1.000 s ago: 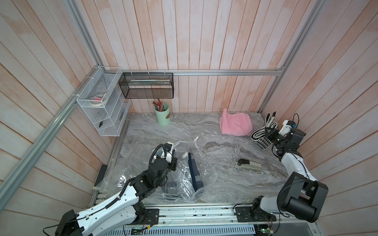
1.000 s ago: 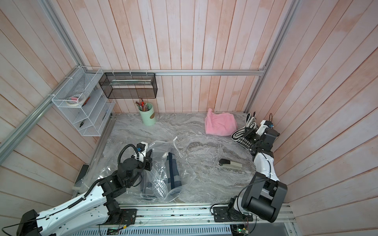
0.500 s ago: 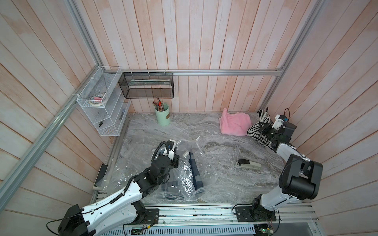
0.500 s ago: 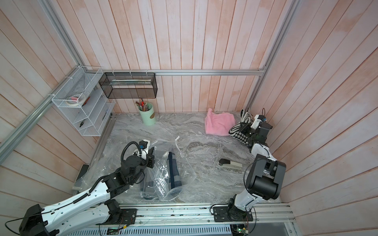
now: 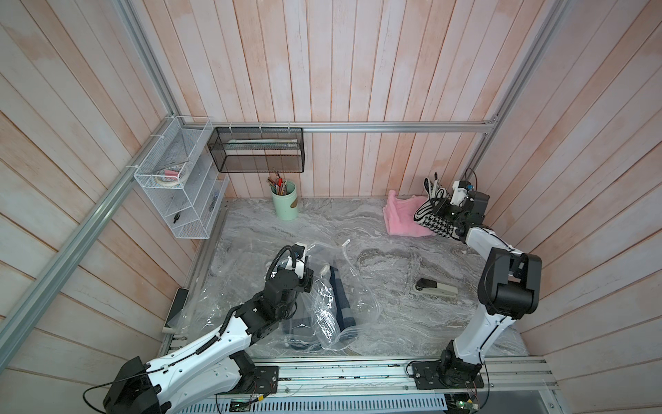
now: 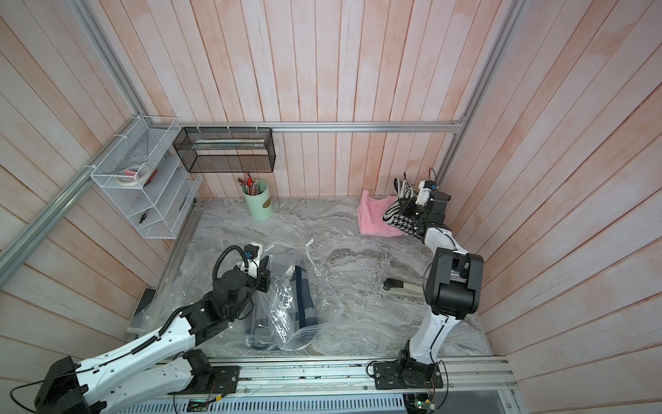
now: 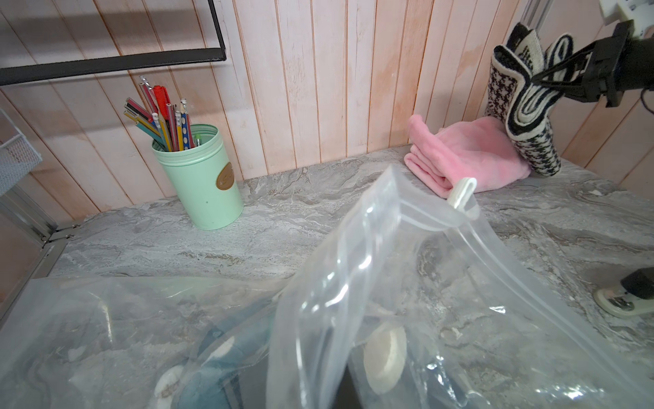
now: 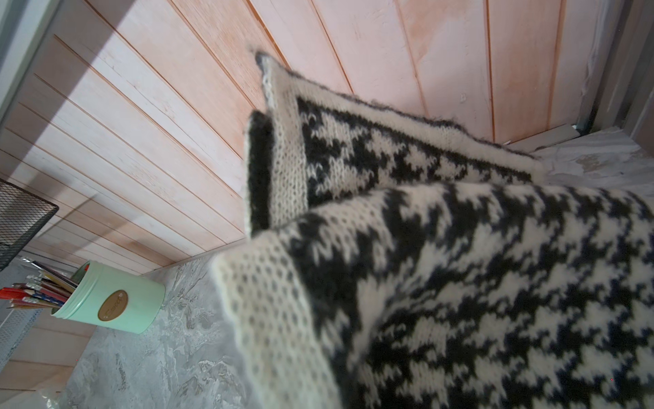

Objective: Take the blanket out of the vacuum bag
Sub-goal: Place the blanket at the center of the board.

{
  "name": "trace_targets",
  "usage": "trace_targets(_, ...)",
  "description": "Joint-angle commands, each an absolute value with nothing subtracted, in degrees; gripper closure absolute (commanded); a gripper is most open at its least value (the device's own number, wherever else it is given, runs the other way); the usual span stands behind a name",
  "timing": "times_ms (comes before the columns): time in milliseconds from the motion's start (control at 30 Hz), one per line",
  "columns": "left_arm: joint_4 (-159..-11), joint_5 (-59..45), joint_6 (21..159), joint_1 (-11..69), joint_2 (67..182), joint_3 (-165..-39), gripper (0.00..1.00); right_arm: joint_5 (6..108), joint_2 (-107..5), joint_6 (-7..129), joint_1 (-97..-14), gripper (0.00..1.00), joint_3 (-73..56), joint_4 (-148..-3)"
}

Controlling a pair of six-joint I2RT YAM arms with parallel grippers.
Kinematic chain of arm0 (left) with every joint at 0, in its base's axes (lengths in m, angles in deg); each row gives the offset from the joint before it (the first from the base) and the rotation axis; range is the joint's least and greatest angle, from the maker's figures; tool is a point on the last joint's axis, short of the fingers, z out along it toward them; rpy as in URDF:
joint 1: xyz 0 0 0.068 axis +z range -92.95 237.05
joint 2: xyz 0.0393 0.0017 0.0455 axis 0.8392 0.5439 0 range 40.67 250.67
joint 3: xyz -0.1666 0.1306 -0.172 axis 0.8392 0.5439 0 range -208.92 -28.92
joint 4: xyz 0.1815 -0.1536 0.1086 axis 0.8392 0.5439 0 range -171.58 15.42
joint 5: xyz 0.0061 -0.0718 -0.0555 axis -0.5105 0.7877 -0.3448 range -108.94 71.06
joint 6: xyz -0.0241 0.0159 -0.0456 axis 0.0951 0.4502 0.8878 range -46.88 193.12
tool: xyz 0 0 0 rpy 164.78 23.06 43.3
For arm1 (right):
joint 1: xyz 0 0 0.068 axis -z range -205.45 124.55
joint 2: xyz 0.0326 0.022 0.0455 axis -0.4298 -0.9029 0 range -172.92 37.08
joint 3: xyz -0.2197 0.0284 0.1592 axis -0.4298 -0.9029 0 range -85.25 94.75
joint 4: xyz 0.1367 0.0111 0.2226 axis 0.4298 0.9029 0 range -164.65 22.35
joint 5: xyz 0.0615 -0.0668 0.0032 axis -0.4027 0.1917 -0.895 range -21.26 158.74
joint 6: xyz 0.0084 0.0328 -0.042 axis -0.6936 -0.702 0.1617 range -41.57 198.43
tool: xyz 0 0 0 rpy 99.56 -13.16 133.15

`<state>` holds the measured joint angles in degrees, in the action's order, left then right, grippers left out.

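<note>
My right claw (image 5: 437, 209) is clamped on the black-and-white houndstooth knitted blanket (image 5: 435, 224). Its lower end hangs by the folded pink fleece cloth (image 5: 401, 218) at the worktop's (image 5: 322, 229) two o'clock corner, well clear of the crinkly transparent vacuum bag (image 5: 324, 315) at seven o'clock. My left claw (image 5: 307, 283) is pinched shut, seemingly on the bag's film. A dark blue folded textile (image 5: 340, 297) lies inside, long axis roughly twelve-to-six and nearer my left arm.

Robot lab cell: 2 arms (image 5: 215, 340) on rail (image 5: 358, 374), alu frame (image 5: 358, 126).
</note>
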<state>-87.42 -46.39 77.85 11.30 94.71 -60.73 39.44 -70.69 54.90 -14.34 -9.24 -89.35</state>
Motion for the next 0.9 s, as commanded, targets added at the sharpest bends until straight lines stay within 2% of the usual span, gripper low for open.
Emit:
trace_targets(0,-89.0,-46.6,77.2,12.4,93.9,-60.3,1.0,40.1,-71.8,57.9,-15.7,1.0,-4.8,-86.8)
trace_targets(233,-90.2,-45.2,77.2,13.5,94.7,-59.7,1.0,43.6,-71.8,61.4,-19.4,1.0,-1.7,-81.3)
trace_targets(867,-90.6,-43.9,77.2,14.8,93.4,-58.3,1.0,43.7,-77.0,64.4,-25.6,1.0,6.5,-75.0)
